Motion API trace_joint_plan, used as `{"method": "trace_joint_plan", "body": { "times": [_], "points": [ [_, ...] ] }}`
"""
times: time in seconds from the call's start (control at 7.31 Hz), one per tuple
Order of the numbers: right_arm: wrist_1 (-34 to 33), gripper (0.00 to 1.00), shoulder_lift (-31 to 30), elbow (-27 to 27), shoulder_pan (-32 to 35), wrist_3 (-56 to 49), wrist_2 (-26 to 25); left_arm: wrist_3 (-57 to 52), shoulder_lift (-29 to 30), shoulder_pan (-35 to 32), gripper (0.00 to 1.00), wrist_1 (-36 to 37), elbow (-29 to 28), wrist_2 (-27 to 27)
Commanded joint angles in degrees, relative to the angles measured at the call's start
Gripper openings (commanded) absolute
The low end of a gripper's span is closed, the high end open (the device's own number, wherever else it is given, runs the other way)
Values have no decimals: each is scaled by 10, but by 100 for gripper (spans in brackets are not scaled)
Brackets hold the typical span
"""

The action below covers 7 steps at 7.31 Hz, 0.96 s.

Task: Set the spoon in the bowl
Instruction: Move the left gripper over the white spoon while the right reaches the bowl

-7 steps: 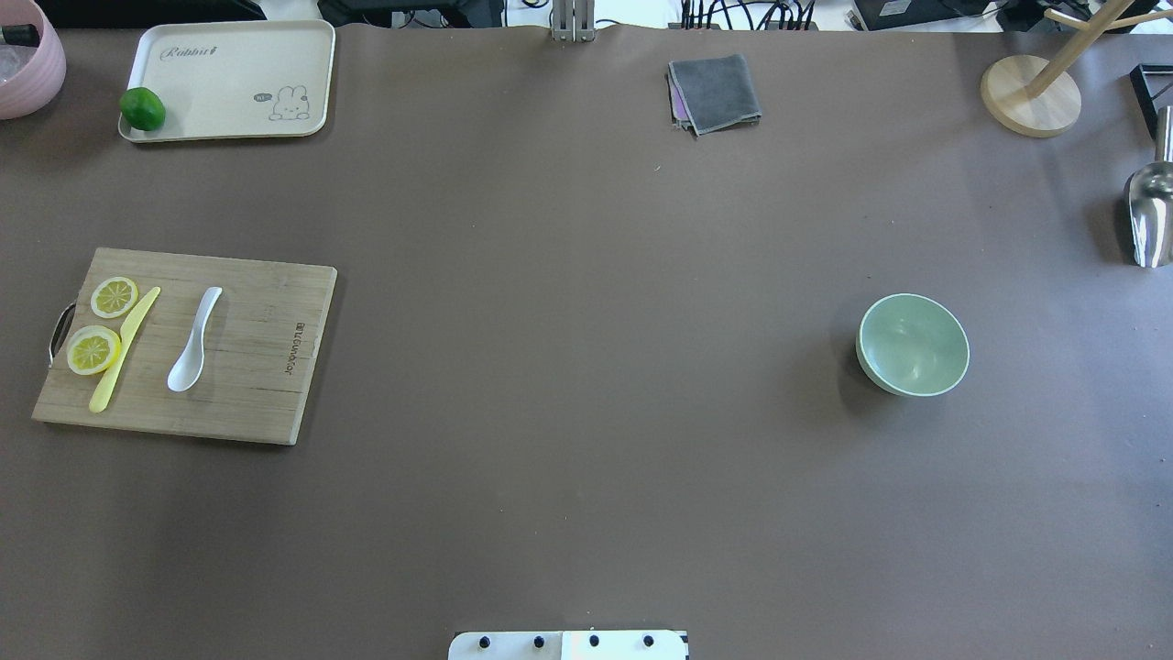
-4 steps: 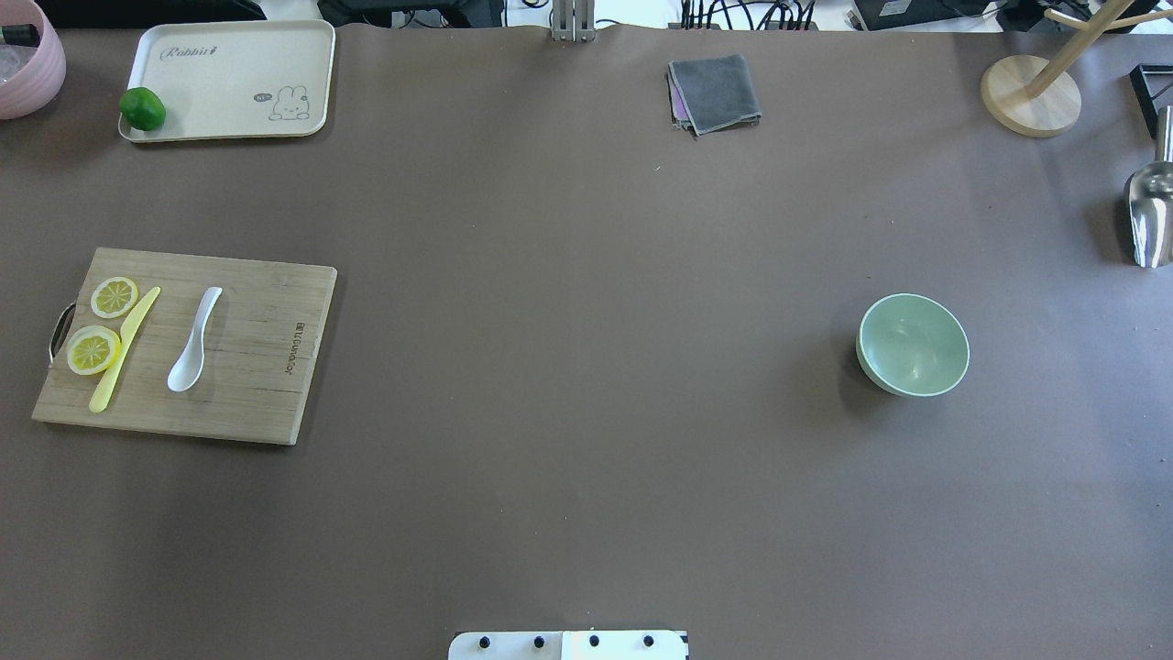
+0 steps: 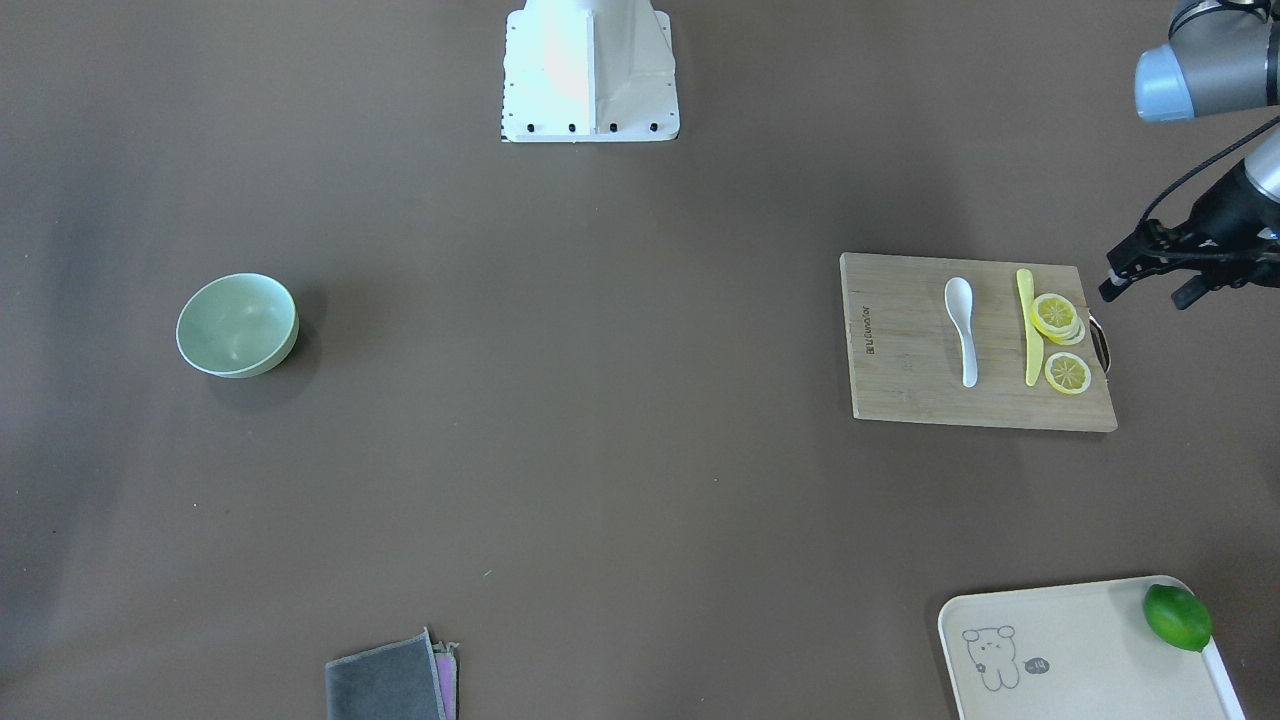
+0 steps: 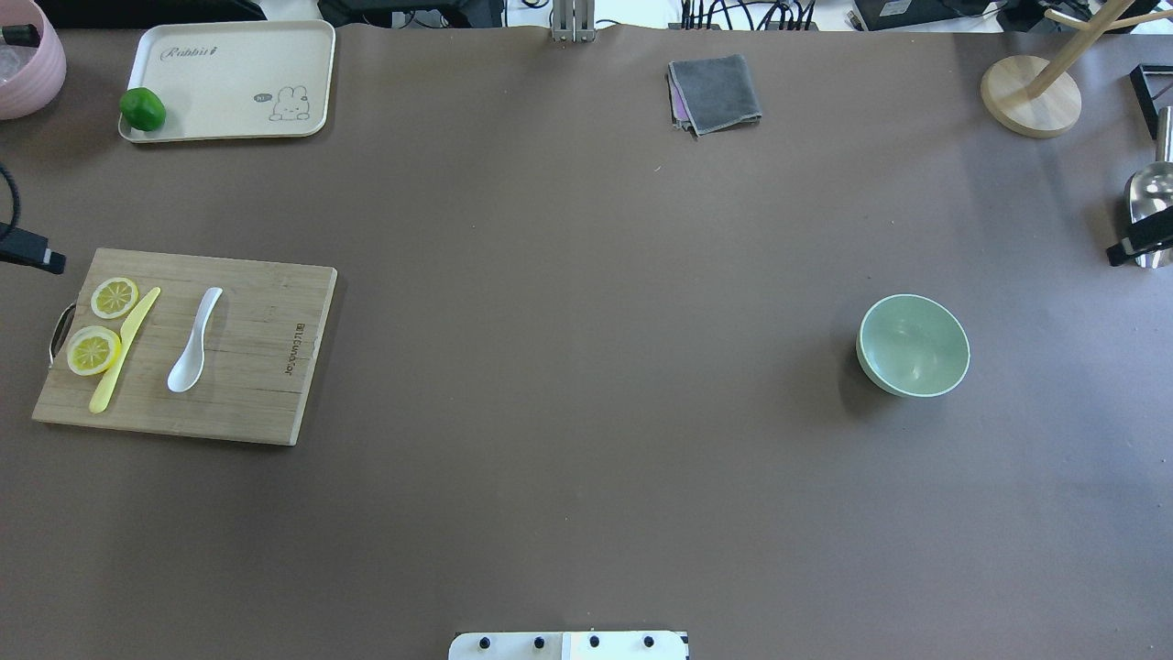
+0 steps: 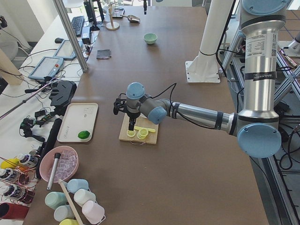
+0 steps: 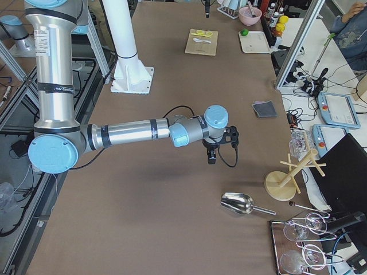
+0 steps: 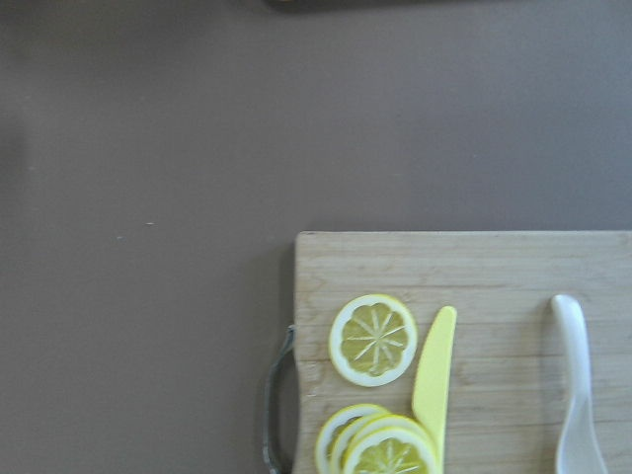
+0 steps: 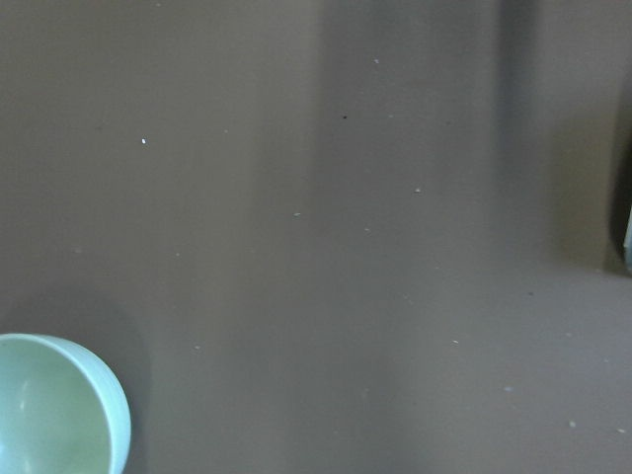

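The white spoon (image 4: 194, 341) lies on the wooden cutting board (image 4: 266, 367) at the table's left, scoop towards the robot; it also shows in the front view (image 3: 965, 330) and at the edge of the left wrist view (image 7: 578, 395). The mint-green bowl (image 4: 913, 345) stands empty at the right, and its rim shows in the right wrist view (image 8: 59, 415). My left gripper (image 5: 132, 125) hangs above the board's handle end, apart from the spoon. My right gripper (image 6: 210, 157) hangs above the table beyond the bowl. The left one is open; I cannot tell whether the right one is open or shut.
A yellow knife (image 4: 124, 348) and lemon slices (image 4: 114, 297) lie beside the spoon. A cream tray (image 4: 229, 82) with a lime (image 4: 142, 108) is at the back left. A grey cloth (image 4: 715, 92), wooden stand (image 4: 1030, 95) and metal scoop (image 4: 1150, 197) are at the back and right.
Black parts of both wrists have come into the overhead view, the left at the left edge above the board, the right at the right edge by the scoop. Spoon and bowl have not moved.
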State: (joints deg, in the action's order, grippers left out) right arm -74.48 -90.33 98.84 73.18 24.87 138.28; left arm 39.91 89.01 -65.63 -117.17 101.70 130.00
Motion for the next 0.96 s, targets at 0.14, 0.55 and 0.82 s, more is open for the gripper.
{"method": "trace_joint_plan", "body": {
  "times": [0.14,0.55,0.82],
  "points": [
    [74,94,30,-3,-123,161,-63,109,55,80,98,1,-3,-27],
    [74,94,36,-3,-178,169,-82,125,63,111,98,2,-6,-62],
    [74,77,38,-4,-201,169,-95,124,63,116,98,2,-11,-62]
  ]
}}
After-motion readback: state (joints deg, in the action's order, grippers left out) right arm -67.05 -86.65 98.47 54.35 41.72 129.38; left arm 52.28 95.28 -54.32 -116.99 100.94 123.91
